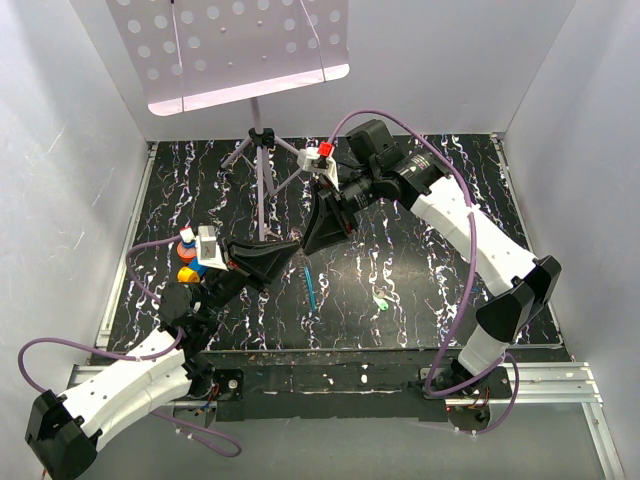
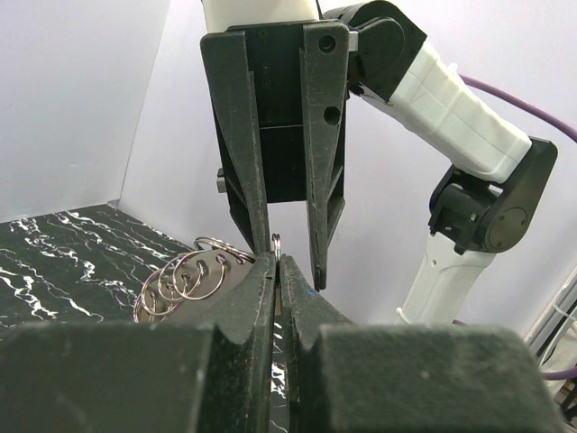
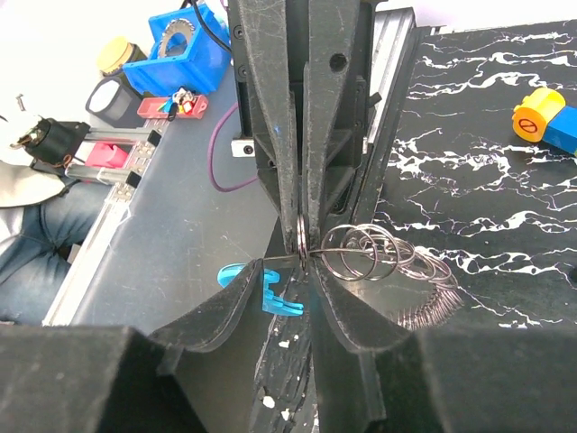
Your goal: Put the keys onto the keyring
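Note:
My left gripper (image 2: 276, 263) is shut on the keyring (image 2: 277, 241), a thin silvery loop seen edge-on and standing up out of its tips. Several more linked rings (image 2: 185, 273) hang off to the side. Facing it, my right gripper (image 3: 296, 269) is open, one fingertip on each side of the held keyring (image 3: 302, 236) with a small gap. From above, both grippers meet over the middle of the mat (image 1: 302, 249). The key (image 1: 381, 301), tiny with a green head, lies on the mat to the right, apart from both grippers.
A light-blue strip (image 1: 313, 292) hangs in the air just below the grippers. Coloured blocks (image 1: 187, 262) sit at the left by the left arm. A purple tripod stand (image 1: 262, 150) holds a perforated sheet at the back. White walls enclose three sides.

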Available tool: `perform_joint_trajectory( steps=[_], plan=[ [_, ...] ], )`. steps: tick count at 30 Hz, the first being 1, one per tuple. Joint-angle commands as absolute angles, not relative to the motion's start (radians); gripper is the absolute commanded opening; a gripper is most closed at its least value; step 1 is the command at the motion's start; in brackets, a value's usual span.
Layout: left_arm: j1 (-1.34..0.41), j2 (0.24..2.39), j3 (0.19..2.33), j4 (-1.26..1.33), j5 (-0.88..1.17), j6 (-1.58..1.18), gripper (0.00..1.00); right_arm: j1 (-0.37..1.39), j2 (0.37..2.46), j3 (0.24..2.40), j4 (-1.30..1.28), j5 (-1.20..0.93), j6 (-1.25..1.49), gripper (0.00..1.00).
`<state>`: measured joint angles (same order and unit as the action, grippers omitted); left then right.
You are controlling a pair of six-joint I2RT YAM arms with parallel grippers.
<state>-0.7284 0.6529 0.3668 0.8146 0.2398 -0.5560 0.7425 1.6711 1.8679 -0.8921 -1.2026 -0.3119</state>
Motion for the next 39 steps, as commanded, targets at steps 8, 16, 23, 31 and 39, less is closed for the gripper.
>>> perform_joint_trajectory(
  steps=[8,16,23,31,39],
  plan=[
    [-0.724,0.646,0.353,0.831,0.218,-0.557,0.00,0.747,1.672,1.902,-0.833,-1.181,-0.256,0.25],
    [-0.724,0.643,0.347,0.819,0.216,-0.555,0.00,0.747,1.677,1.904,-0.819,-1.170,-0.239,0.13],
    [-0.723,0.634,0.345,0.804,0.203,-0.557,0.00,0.747,1.672,1.896,-0.841,-1.167,-0.268,0.01],
    [-0.721,0.407,0.434,0.247,0.108,-0.532,0.69,0.749,1.657,1.891,-1.072,-1.030,-0.513,0.01],
    [-0.719,0.411,0.707,-0.293,0.290,-0.399,0.98,0.761,1.749,1.993,-1.497,-0.868,-0.871,0.01]
  ],
)
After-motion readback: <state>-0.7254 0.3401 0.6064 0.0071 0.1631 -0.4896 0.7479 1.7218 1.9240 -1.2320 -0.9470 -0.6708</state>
